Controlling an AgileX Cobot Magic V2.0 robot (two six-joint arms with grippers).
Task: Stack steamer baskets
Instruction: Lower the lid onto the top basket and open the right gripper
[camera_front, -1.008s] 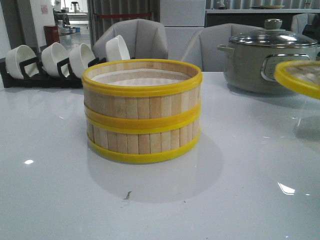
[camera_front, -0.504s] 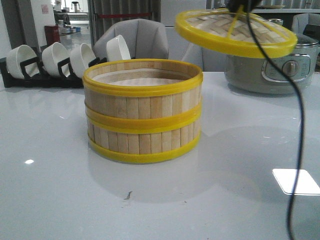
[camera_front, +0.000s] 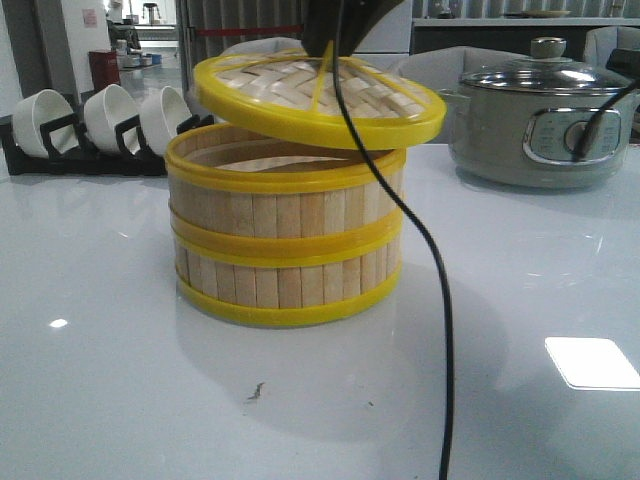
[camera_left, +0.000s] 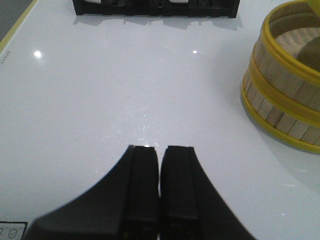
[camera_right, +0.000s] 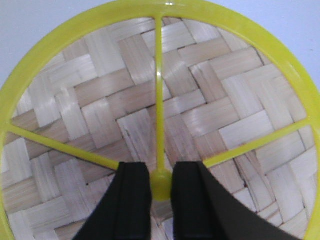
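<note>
Two steamer baskets (camera_front: 285, 235) stand stacked on the white table, pale slats with yellow rims; the left wrist view shows them too (camera_left: 287, 90). The woven lid (camera_front: 320, 95) hangs tilted just above the top basket's rim, its left edge higher, shifted slightly right. My right gripper (camera_right: 161, 170) is shut on the lid's yellow knob (camera_right: 161, 184), and the lid (camera_right: 165, 100) fills that view. In the front view only the dark arm (camera_front: 335, 25) above the lid shows. My left gripper (camera_left: 160, 150) is shut and empty, low over bare table left of the baskets.
A grey-green electric pot (camera_front: 540, 115) with a glass lid stands at the back right. A black rack of white bowls (camera_front: 105, 125) sits at the back left. A black cable (camera_front: 440, 300) hangs down in front of the baskets' right side.
The lid has travelled from the right edge of the view leftward and up, then down a little, and now hovers just over the stacked baskets. The baskets have not moved.
</note>
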